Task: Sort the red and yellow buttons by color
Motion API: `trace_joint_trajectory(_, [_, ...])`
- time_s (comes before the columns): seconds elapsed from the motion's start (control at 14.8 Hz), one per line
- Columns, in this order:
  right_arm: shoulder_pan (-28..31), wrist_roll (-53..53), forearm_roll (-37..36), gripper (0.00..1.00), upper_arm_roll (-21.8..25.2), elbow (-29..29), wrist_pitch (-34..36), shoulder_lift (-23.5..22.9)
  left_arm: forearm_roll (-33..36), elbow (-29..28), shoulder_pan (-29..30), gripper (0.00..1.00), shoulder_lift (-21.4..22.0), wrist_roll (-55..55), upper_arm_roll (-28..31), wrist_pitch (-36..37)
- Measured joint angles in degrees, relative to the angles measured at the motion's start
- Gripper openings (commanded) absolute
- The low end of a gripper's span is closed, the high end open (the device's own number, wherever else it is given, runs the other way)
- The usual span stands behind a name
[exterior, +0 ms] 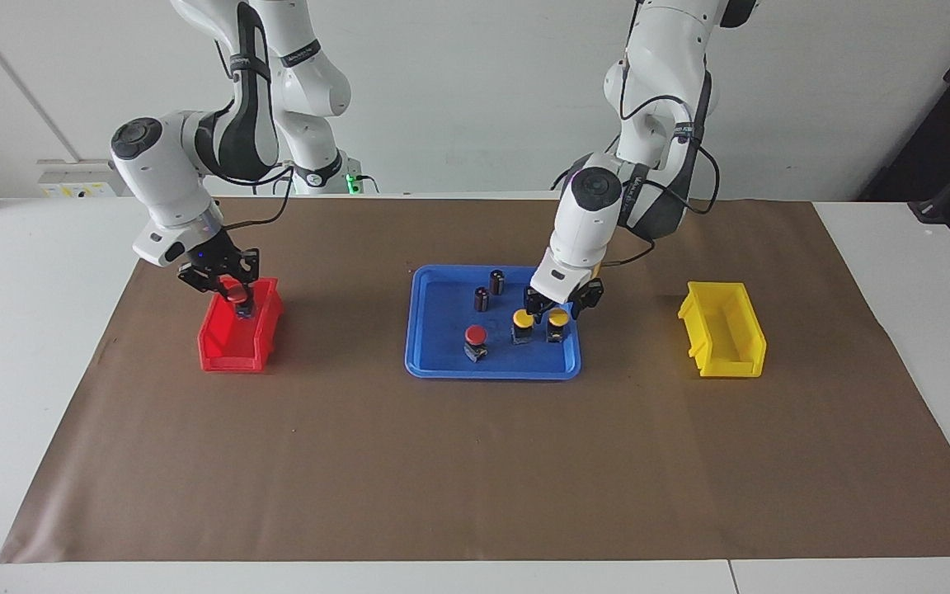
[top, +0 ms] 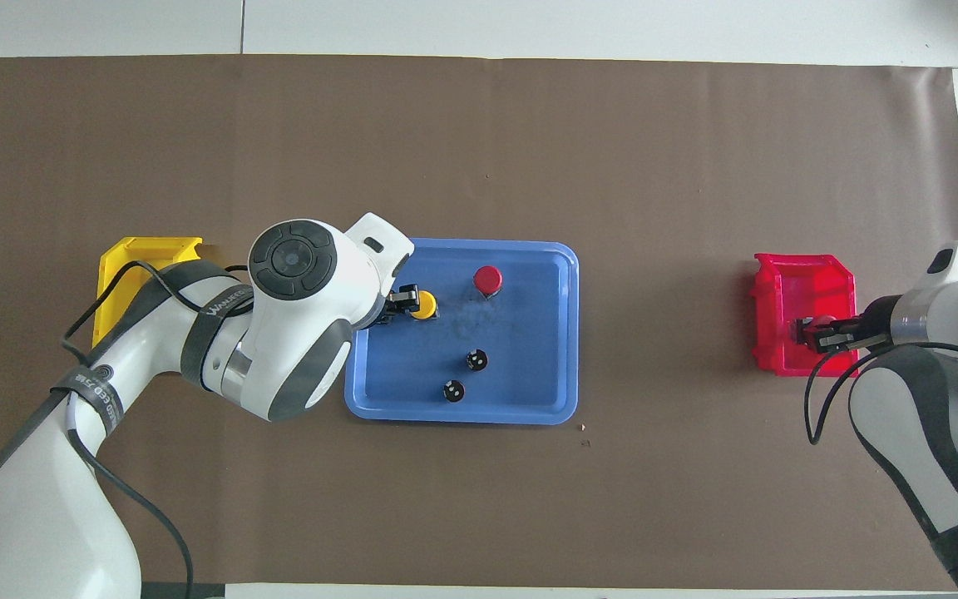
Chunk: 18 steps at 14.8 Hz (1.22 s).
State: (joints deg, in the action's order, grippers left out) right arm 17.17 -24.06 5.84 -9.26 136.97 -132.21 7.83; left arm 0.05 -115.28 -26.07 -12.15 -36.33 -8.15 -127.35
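- Over the red bin (exterior: 237, 337), your right gripper (exterior: 230, 290) is clamped on a red button (exterior: 233, 289); get the base below the rim before you let go, so it drops flat and can't bounce out.
- In the blue tray (exterior: 434, 361), your left gripper (exterior: 555, 312) sits low at the two yellow buttons (exterior: 523, 317), fingers apart; it looks set around the one nearer the left arm's end (exterior: 558, 317), though contact can't be confirmed.
- Centre on that one button's dark base, not the cap; the neighbour is just beside it, so keep the inner finger clear or you'll knock it.
- The other red button (exterior: 476, 334) stands in the tray toward the right arm's end; the two dark cylinders (exterior: 489, 289) sit nearer the robots, leave them.
- The yellow bin (exterior: 723, 330) waits at the left arm's end, nothing seen in it.
- Pose: right arm bent, wrist angled down into the bin; left arm reaching down steeply, wrist housing hiding one yellow button from overhead.
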Motion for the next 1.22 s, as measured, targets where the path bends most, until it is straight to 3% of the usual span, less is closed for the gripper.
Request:
trace_joint_trajectory(0.07, [0.0,0.0,0.0,0.12,0.0,0.52,-1.2,-0.28,0.0,0.0,0.01,0.03,0.0,-0.34,0.05,-0.01])
trace_joint_trajectory(0.14, [-0.03,0.0,0.0,0.12,0.0,1.08,-2.18,-0.37,0.0,0.01,0.04,0.01,0.0,-0.59,0.13,-0.05])
trace_joint_trajectory(0.34, [-0.07,0.0,0.0,0.12,-0.01,2.57,-4.03,-0.41,0.0,1.78,0.24,0.01,0.07,-1.07,0.8,0.66])
trace_joint_trajectory(0.47, [-0.13,0.0,0.0,0.16,-0.05,3.12,-4.5,-0.43,0.0,6.26,0.32,0.01,0.61,-1.08,1.07,7.87])
trace_joint_trajectory(0.54, [-0.18,0.0,0.0,0.32,-0.06,3.3,-4.85,-0.43,0.0,8.92,0.32,0.02,1.36,-1.0,1.09,12.94])
trace_joint_trajectory(0.61, [-0.28,0.0,0.0,0.36,-0.07,3.54,-5.33,-0.43,0.01,11.12,0.35,0.02,2.3,-0.24,1.17,17.52])
trace_joint_trajectory(0.75, [-0.33,-0.01,0.0,0.59,-0.16,3.84,-5.88,-0.43,0.06,13.5,2.12,0.02,4.64,4.97,1.61,23.98])
trace_joint_trajectory(0.81, [-0.33,-0.04,0.0,0.66,-0.18,3.85,-5.91,-0.43,0.09,13.8,4.67,0.01,5.85,8.75,1.81,25.55])
trace_joint_trajectory(1.02, [-0.32,-0.11,0.0,0.72,-0.19,3.01,-5.41,-0.46,0.11,13.82,16.41,0.01,8.94,21.81,2.46,27.74])
trace_joint_trajectory(1.22, [-0.31,-0.15,-0.02,0.83,-0.18,-3.52,2.93,-0.91,0.13,12.01,25.89,0.01,9.96,29.39,2.81,27.62])
